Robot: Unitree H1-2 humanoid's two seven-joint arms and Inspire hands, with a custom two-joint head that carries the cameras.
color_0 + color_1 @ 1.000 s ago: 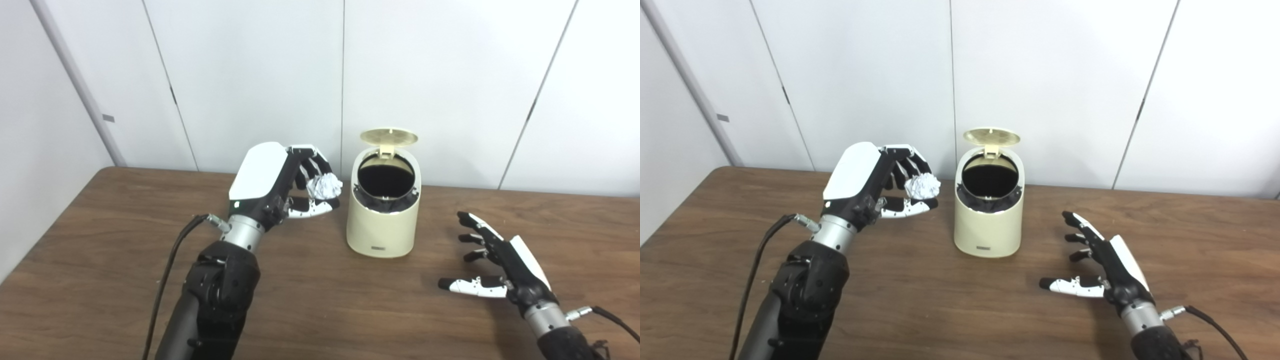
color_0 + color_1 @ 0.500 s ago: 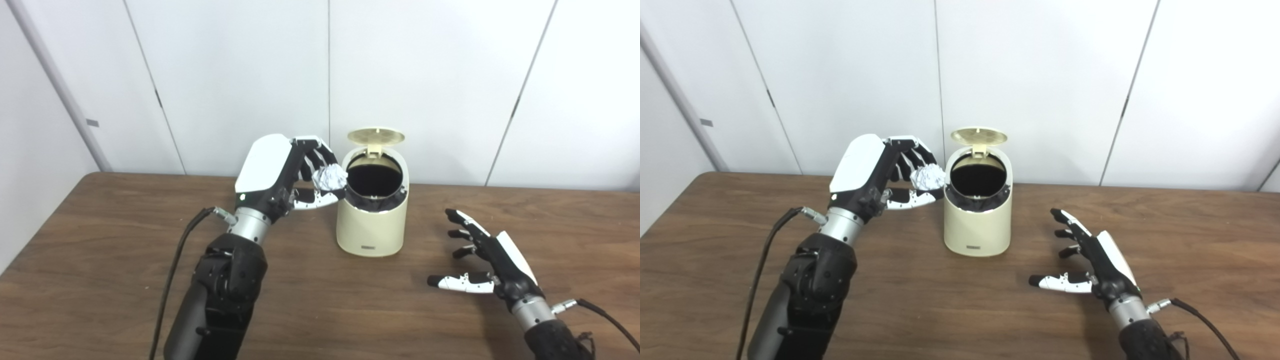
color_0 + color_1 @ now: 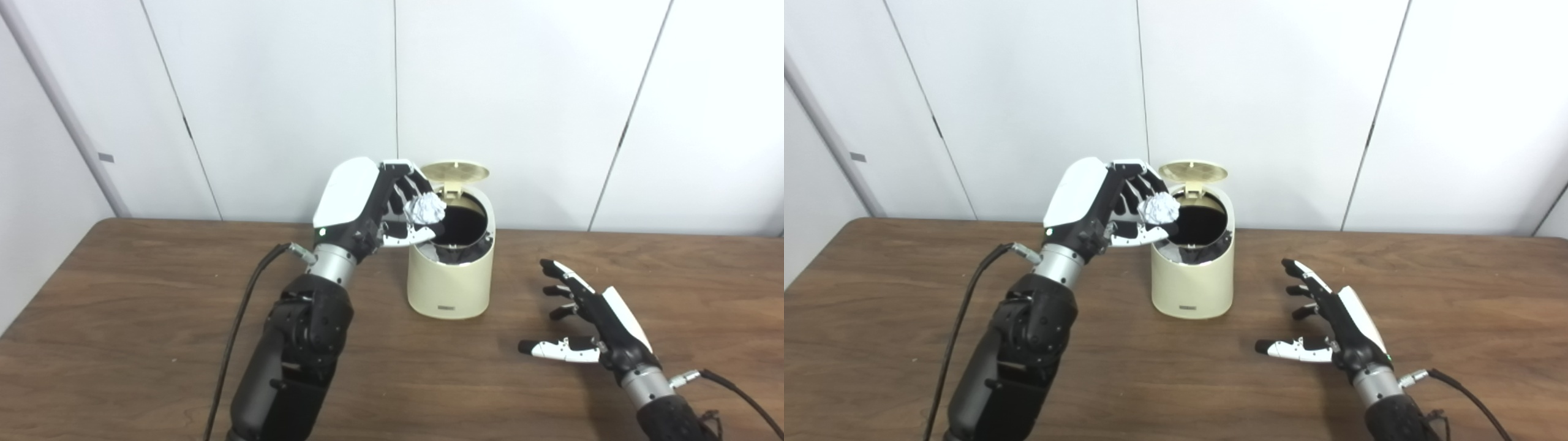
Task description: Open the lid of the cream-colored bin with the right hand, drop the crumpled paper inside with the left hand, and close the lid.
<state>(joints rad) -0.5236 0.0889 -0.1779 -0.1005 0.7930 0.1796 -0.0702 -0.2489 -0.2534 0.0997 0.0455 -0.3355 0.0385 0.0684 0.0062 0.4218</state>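
The cream-colored bin [image 3: 452, 278] stands upright on the table, its round lid [image 3: 456, 173] tipped up at the back and its dark mouth showing. My left hand [image 3: 367, 205] is shut on the crumpled paper [image 3: 424, 209], a white ball held between fingers and thumb over the left rim of the bin's mouth. My right hand [image 3: 588, 324] hovers low over the table to the right of the bin, open, fingers spread, holding nothing.
The brown wooden table [image 3: 122, 318] stretches left and right of the bin. White wall panels [image 3: 294, 92] rise just behind the table's back edge. A black cable [image 3: 236, 331] hangs from my left wrist; another [image 3: 735, 392] trails from my right wrist.
My left hand has carried the paper up and right, from beside the bin to over its open mouth. The right hand has kept its place; the camera has shifted a little.
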